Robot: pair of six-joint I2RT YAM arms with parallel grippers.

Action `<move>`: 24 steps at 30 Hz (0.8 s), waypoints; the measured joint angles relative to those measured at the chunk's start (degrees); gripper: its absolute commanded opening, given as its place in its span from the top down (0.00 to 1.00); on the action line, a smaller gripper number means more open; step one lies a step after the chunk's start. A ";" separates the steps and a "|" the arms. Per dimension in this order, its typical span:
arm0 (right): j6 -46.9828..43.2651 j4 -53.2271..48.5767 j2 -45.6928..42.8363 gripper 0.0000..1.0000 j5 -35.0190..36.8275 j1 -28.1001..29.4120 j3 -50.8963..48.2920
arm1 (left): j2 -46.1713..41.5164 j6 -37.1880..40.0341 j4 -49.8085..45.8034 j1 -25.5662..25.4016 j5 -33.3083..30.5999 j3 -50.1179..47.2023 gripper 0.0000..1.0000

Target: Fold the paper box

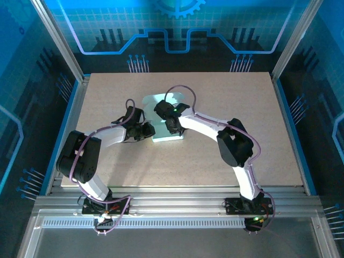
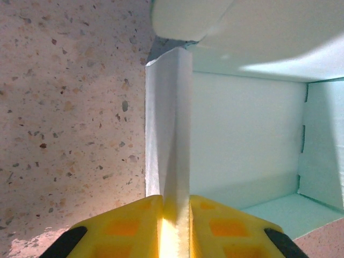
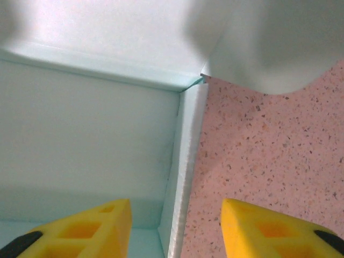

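- Box [image 1: 152,103]: mid-table [image 1: 242,107], part-folded with walls raised; both arms hide much of it in the top view
- Left gripper [image 2: 174,217]: clenched on one raised wall [image 2: 167,123]
- Right gripper [image 3: 174,226]: released, fingers [image 3: 91,226] apart astride another wall, not touching it
- Flap [image 2: 185,19]: blurred at the top of both wrist views, outline cut off

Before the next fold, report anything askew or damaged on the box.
Nothing stands out: the pale mint-blue thin cardboard box sits half-folded on the speckled table, visible walls upright, untorn; left tool pinches one wall.
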 measured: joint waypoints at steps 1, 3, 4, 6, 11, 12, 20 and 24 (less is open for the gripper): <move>-0.09 0.63 -0.98 0.49 -0.68 -0.17 -1.14 | 0.00 0.00 0.00 0.00 0.00 0.00 0.78; -0.13 2.21 -2.95 0.49 -2.14 -0.74 -3.61 | -0.04 0.07 -0.02 0.00 0.00 0.00 0.77; -0.28 3.13 -4.07 0.49 -3.06 -1.16 -4.98 | -0.07 0.17 -0.02 0.00 -0.02 0.00 0.75; -0.46 5.11 -6.36 0.48 -5.51 -2.32 -7.67 | -0.22 0.26 -0.04 0.00 -0.04 0.00 0.72; -0.31 10.56 -11.15 0.48 -12.35 -6.58 -12.70 | -1.42 1.33 -0.04 0.00 -0.04 0.00 0.58; -0.31 11.72 -12.00 0.47 -13.40 -7.26 -13.73 | -1.79 1.31 -0.07 0.00 -0.11 0.00 0.57; -7.28 19.67 -20.04 0.35 -21.24 -11.02 -20.44 | -11.21 5.20 -4.46 -0.11 -1.97 0.09 0.41; -13.38 21.90 -21.68 0.34 -26.67 -14.53 -20.37 | -15.23 8.90 -8.85 0.00 -6.03 1.81 0.28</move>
